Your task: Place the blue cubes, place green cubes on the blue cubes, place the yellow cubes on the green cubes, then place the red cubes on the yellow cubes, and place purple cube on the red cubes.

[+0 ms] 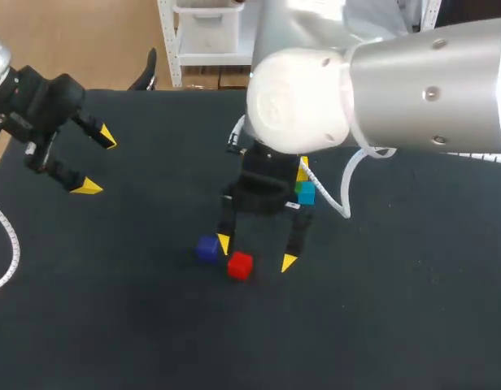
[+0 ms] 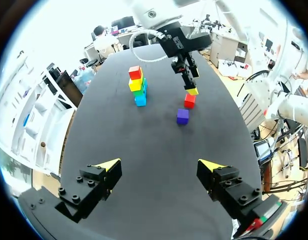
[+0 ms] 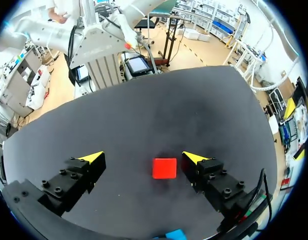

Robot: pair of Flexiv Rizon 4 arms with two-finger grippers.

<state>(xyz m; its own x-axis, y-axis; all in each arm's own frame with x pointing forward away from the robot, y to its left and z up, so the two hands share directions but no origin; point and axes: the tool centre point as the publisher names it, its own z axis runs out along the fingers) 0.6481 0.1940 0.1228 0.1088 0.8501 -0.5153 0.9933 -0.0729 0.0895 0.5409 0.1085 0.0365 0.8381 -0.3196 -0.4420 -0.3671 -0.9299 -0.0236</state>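
cube stack (image 1: 304,188) mostly hidden behind right arm (image 1: 429,89)

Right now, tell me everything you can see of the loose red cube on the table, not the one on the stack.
The loose red cube is a small, plain block with even, matte red faces and crisp edges; it could be plastic or painted wood. It sits flat and square on the black table, between the open fingers of the right gripper and nearer one of them, with a gap on each side, so nothing grips it. The purple cube lies close beside it, not touching.
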